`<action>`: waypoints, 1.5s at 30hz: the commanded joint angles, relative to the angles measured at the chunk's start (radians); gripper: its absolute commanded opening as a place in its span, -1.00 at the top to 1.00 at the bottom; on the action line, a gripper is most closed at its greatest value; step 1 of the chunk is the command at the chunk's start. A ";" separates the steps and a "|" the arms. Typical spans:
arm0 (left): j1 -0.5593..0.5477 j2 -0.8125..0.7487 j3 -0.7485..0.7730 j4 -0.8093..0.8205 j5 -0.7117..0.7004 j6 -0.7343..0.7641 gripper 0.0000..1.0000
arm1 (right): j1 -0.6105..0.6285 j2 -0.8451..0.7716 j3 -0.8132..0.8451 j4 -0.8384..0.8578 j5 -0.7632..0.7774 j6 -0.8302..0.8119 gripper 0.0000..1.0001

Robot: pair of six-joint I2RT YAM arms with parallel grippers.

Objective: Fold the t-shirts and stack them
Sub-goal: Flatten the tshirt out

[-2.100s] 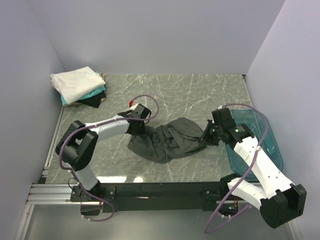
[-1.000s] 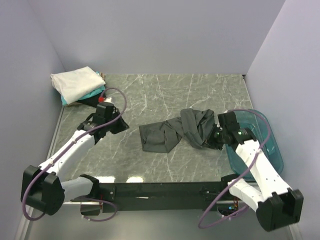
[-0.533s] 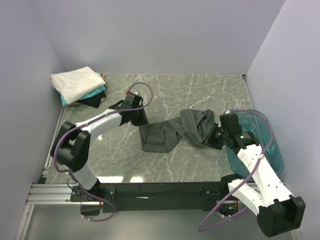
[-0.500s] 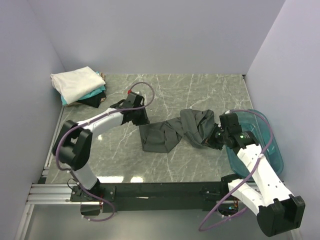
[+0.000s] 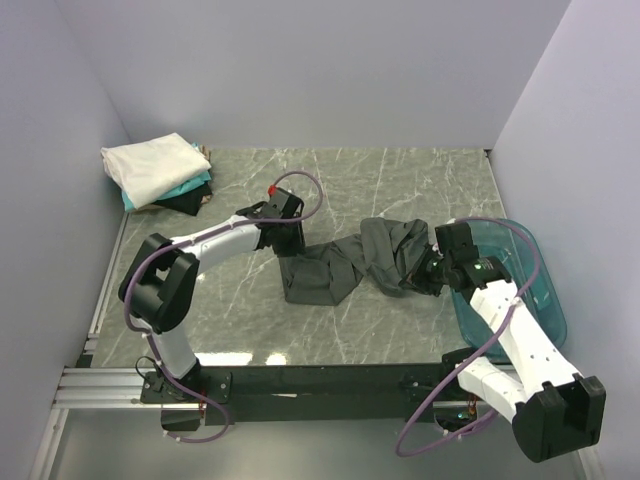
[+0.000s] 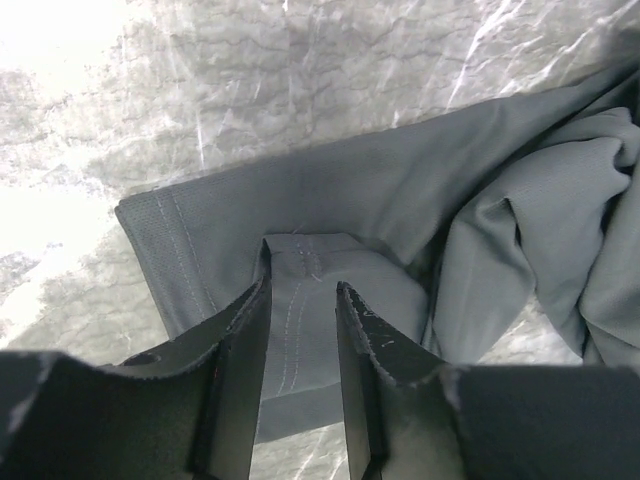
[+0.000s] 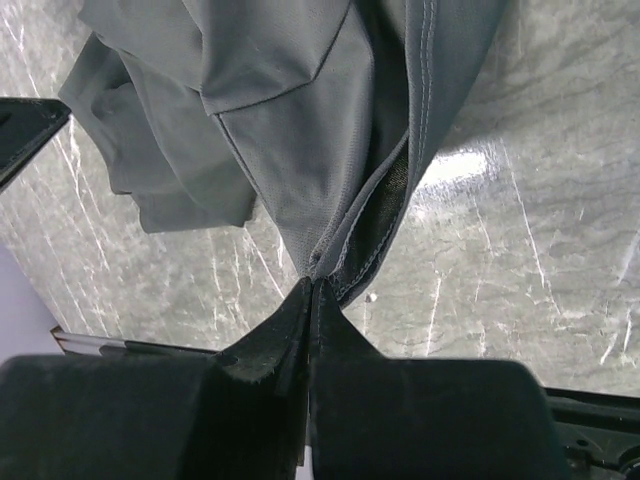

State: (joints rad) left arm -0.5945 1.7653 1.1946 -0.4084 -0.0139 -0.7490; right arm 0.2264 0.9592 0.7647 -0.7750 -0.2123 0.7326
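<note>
Far left of the blue tub (image 5: 545, 300), toward the back corner, the folded white, teal and black t-shirts (image 5: 155, 172) sit stacked. Nearer the tub, the left gripper (image 5: 290, 240) hovers over the charcoal-grey t-shirt (image 5: 345, 265) at the end farthest from the tub. Its fingers (image 6: 235, 370) are spread, and a stitched fold of hem lies in the gap between them, not yet pinched. That shirt runs as a rumpled band with its long axis pointing at the tub, flatter at the far end and bunched close to it. Just beside the tub's rim, the right gripper (image 7: 312, 285) is pressed together on the bunched end's edge. The next move looks to be the left fingers closing on the hem directly under them, so both ends can be drawn apart along that axis.
</note>
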 commanded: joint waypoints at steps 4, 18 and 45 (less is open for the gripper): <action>-0.013 0.028 0.017 -0.020 -0.035 -0.004 0.24 | 0.002 0.016 0.001 0.049 -0.015 0.005 1.00; -0.059 0.065 -0.009 0.022 -0.063 -0.010 0.28 | 0.001 -0.005 -0.039 0.051 -0.015 0.001 1.00; 0.099 -0.154 0.278 -0.197 -0.265 0.128 0.99 | -0.012 0.194 0.426 -0.092 0.060 -0.153 1.00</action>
State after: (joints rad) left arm -0.5541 1.7367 1.3952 -0.5522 -0.2153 -0.6708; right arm 0.2245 1.1061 1.0256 -0.8307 -0.1955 0.6460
